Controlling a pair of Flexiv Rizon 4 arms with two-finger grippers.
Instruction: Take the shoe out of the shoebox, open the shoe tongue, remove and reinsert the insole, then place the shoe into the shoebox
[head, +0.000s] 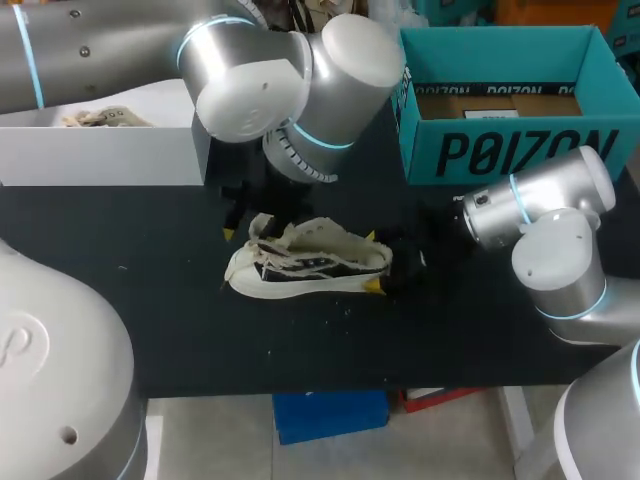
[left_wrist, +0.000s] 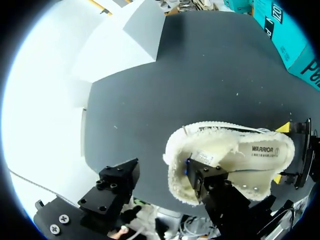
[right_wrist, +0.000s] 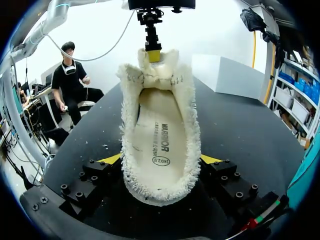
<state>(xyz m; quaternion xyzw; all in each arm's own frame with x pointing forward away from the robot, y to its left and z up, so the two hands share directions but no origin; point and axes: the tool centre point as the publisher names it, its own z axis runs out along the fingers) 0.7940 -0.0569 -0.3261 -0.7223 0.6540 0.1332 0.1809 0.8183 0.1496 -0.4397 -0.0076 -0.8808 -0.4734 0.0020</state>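
Right claw (right_wrist: 160, 161) pinches heel of shoe (right_wrist: 188, 100) from both sides. Left claw (left_wrist: 162, 177) spread, one finger (left_wrist: 202, 172) just above the toe end. Shoe: cream, frayed fuzzy edging, white sole, insole (right_wrist: 159, 135) in; lies on matte black worktop (head: 450, 330).

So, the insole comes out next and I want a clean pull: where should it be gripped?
Probably at its heel end, from above through the open collar: the insole lies flat and bare there, while its front runs under the tongue. The right gripper clamps the shoe at the heel from both sides.
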